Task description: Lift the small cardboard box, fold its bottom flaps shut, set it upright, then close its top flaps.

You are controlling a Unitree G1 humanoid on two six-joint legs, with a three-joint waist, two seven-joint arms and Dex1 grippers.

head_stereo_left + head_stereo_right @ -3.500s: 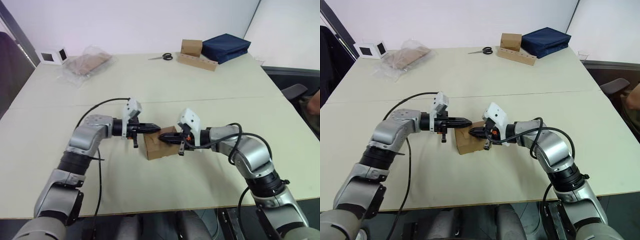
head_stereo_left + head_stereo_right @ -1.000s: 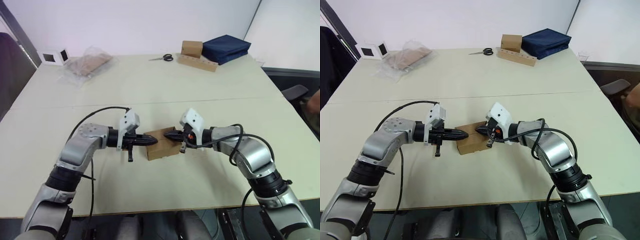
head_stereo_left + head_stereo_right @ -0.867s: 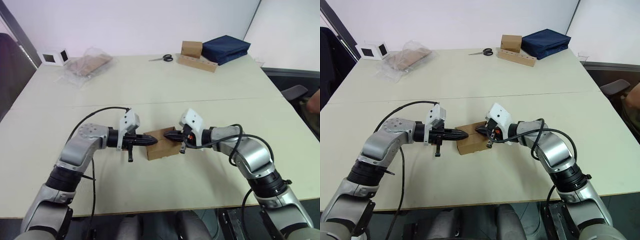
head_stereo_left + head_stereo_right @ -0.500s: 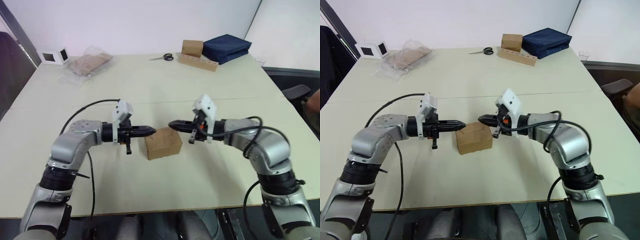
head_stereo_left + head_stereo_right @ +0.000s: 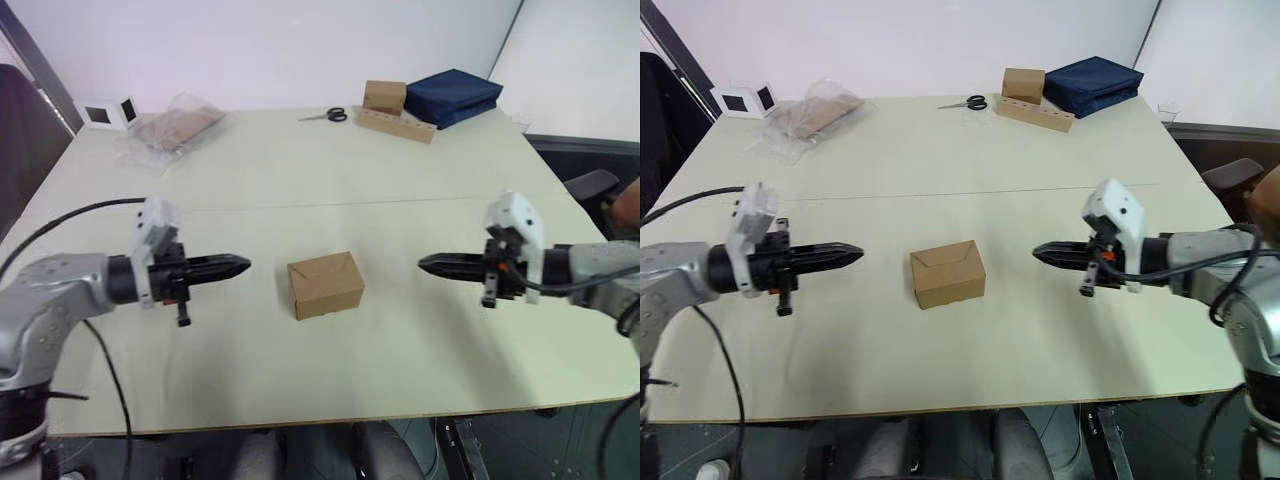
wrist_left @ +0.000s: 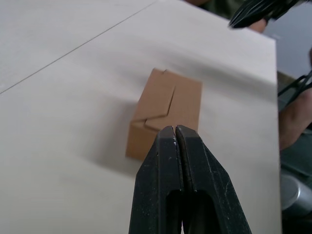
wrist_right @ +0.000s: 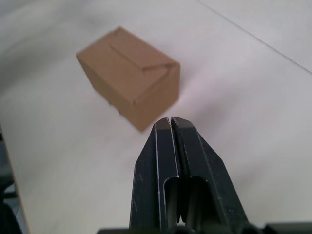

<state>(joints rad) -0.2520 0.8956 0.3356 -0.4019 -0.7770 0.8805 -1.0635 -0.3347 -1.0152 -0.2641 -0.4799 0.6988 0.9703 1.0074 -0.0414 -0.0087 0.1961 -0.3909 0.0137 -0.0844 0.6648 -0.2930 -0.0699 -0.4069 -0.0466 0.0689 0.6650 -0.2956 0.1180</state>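
Nearest to us, our left gripper (image 5: 238, 265) and right gripper (image 5: 432, 265) hang over the table (image 5: 400, 350) with fingers pressed together, each pinching nothing. Half a second ago both tips were close by the carton; now we have drawn them well apart to either side, and each points back toward it across bare tabletop.

Between them, the small cardboard box (image 5: 325, 284) stands upright on the table, free of both grippers. Its top flaps (image 6: 168, 100) lie folded flat, with the tuck seam visible in the left wrist view. The bottom flaps are under it and hidden from us.

We judge the task complete or very nearly so, and this pull-back as our release.

Farther off lie a clear plastic bag (image 5: 172, 128), scissors (image 5: 325, 115), a squarer brown box (image 5: 384, 97) and a navy pouch (image 5: 452, 94).
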